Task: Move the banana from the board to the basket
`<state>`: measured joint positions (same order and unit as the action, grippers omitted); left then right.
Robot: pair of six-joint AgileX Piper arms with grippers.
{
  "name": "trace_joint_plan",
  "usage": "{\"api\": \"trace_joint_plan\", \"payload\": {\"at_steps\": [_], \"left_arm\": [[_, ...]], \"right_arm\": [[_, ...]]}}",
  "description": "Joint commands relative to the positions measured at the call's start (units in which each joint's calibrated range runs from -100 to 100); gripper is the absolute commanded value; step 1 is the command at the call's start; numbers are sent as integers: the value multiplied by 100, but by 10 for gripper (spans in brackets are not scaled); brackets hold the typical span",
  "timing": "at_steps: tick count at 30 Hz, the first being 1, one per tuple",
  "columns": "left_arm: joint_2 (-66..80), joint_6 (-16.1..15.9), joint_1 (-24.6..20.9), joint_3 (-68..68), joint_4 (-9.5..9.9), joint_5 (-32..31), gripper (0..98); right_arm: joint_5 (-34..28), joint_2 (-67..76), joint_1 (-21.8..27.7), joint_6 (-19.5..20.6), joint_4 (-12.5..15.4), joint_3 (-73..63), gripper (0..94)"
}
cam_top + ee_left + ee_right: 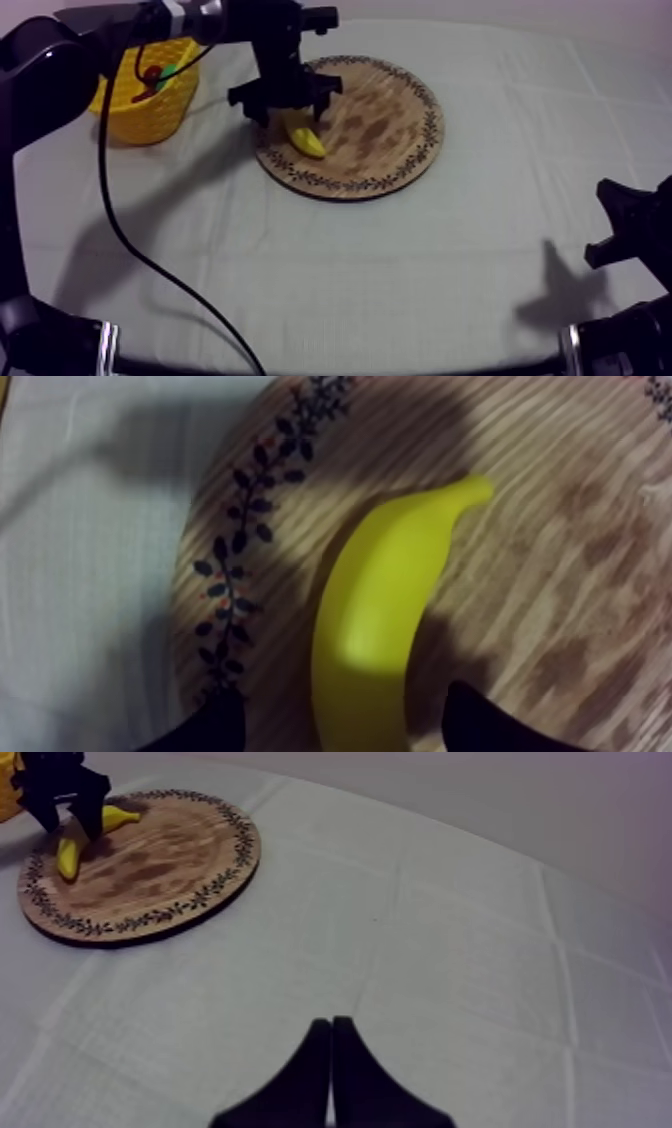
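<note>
Grasp step: left pincer (291,111) straddles the banana (304,138) on the wooden board (390,125).
Fingers released either side; next, close, lift, carry to the yellow basket (150,115). Right pincer (331,1028) clenched, idle.

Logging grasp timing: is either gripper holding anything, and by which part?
Nothing yet. The left gripper is open, straddling the middle of the banana lying on the wooden board, gaps both sides. The right gripper is shut on nothing.
</note>
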<state>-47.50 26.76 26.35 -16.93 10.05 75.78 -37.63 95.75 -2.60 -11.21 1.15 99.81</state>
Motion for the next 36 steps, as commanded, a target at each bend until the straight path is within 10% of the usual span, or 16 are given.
{"api": "trace_joint_plan", "payload": {"at_steps": [1, 25, 36], "left_arm": [[-30, -15, -5, -35, -1, -29, 711], [-337, -315, -23, -226, -1, -415, 234], [776, -493, -99, 173, -6, -405, 192]], "right_arm": [[-3, 0, 0, 0, 0, -3, 3], [-3, 0, 0, 0, 0, -3, 3], [-3, 0, 0, 0, 0, -3, 3]]}}
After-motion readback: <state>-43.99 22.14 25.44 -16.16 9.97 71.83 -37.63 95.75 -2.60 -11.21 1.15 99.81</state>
